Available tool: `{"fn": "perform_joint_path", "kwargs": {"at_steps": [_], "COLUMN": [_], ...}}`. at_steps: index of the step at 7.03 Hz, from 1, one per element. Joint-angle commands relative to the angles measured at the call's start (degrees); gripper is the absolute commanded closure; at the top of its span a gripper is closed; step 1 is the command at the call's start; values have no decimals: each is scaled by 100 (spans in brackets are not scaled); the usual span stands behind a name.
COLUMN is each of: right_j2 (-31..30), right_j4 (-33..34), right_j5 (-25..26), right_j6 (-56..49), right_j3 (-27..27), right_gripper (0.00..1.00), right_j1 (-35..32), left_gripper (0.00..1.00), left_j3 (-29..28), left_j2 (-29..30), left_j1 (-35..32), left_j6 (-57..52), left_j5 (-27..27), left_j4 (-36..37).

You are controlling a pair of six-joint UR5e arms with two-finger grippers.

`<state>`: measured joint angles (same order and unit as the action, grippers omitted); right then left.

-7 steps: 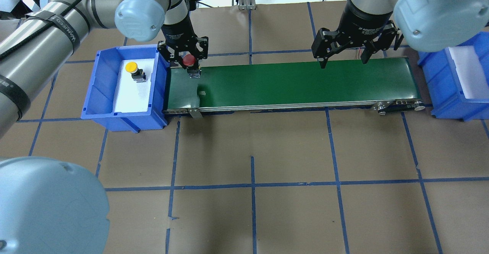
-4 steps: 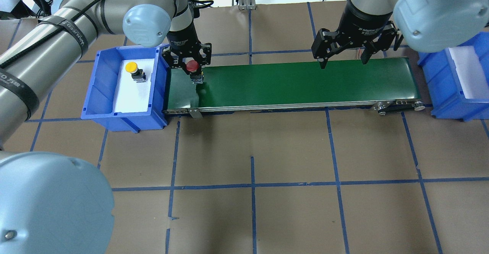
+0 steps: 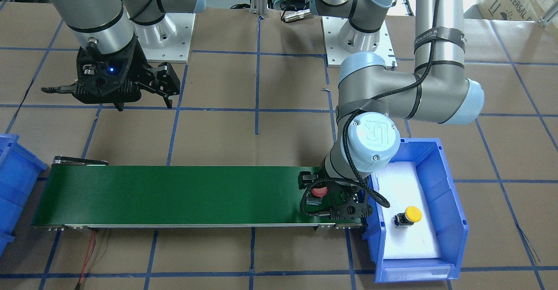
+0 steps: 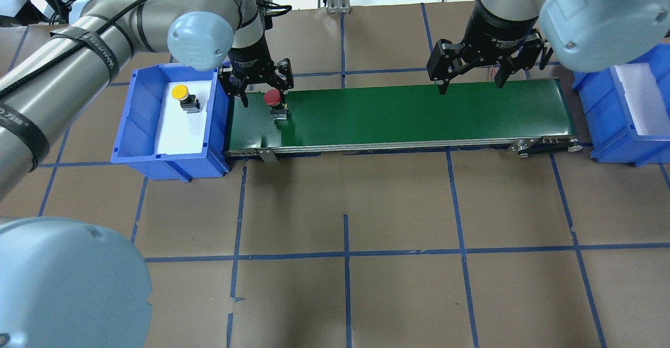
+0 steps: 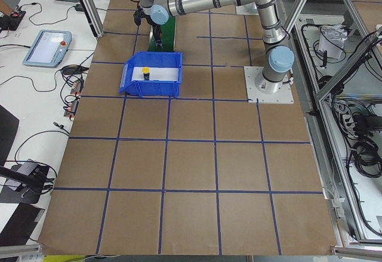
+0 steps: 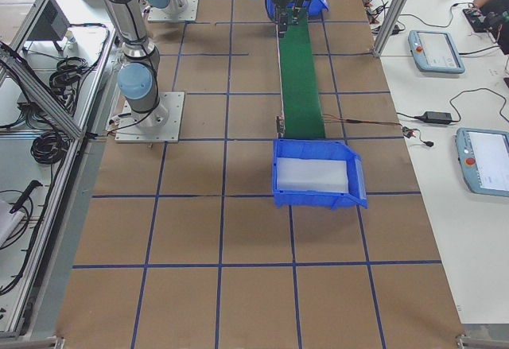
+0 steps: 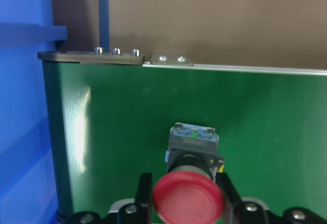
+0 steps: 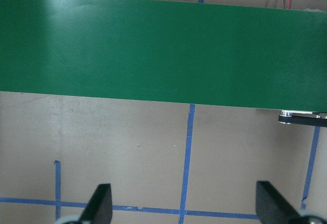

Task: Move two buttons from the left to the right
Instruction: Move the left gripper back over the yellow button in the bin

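Red button (image 4: pixel 272 98) — round mushroom cap on a black-and-silver base — sits between the left gripper's (image 4: pixel 264 98) parted fingers, cap toward the wrist. Yellow button (image 4: pixel 183 96), on a like base, rests off to that gripper's side — well outside its fingers.

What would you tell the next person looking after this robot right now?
Left hand: looks open, fingers either side of the red mushroom-cap push button, which stands on the green conveyor belt's left end.
Right hand: open, empty, over the table beside the belt.
Yellow-capped push button: in the left blue plastic bin.
Done: red button set on the belt.
To do: both buttons into the right blue plastic bin.
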<state>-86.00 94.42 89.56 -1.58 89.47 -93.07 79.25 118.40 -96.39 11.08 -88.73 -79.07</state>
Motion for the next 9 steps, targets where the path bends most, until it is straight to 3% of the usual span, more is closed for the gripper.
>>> {"fn": "perform_joint_path", "kwargs": {"at_steps": [1,3,5,6,7,9], "right_j2": [-5,-5,-5,-5,-5,-5], "right_j4": [-3,-3,-3,-3,-3,-3], "right_j5": [0,0,0,0,0,0], "right_j6": [0,0,0,0,0,0], "right_j3": [0,0,0,0,0,0], "right_gripper": [0,0,0,0,0,0], "right_j1": [0,9,0,0,0,0], "left_gripper": [0,0,0,0,0,0], "left_j3": [-591,-674,-526,-107,211,556], "left_j2": [-255,-117,-54,24,86,183], "left_j1": [172,1003,1901,2088,2072,2063], "left_j6": [17,-723,-1562,-1652,-1661,-1722], "left_j5": [-13,-422,-243,255,312,312], "left_j4": [-221,-276,128,346,992,1298]}}
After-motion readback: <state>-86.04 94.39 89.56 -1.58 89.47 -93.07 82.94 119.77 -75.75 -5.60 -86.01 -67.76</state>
